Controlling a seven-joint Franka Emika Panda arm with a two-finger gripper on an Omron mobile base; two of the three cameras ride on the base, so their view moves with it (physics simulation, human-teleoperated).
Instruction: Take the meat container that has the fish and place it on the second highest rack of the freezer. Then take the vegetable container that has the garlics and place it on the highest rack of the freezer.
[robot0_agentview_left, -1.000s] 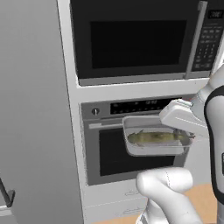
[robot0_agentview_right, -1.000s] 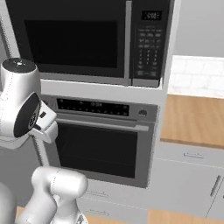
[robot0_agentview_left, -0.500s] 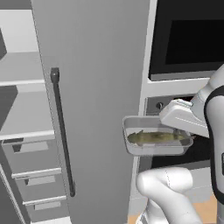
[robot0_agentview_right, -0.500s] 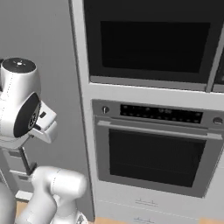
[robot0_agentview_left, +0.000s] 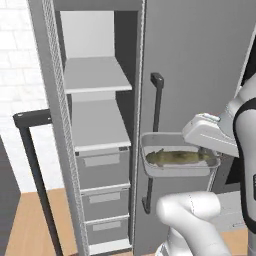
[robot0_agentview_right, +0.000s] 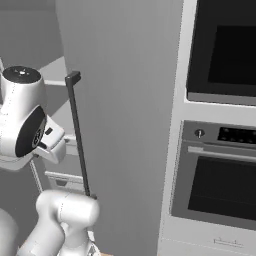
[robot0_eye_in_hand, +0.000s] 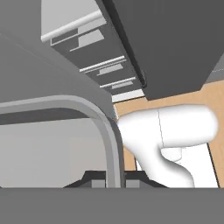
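Aloft, fish (robot0_agentview_left: 177, 157) in tray (robot0_agentview_left: 176, 167), beside open freezer (robot0_agentview_left: 95, 150).

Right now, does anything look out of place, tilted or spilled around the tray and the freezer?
Nothing stands out. The tray sits level in the shut gripper, with the fish lying flat inside. The freezer stands open, its shelves bare and level, its drawers closed.

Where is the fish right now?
In the left base view, the fish lies in a grey tray held by the gripper, right of the open freezer's shelves.
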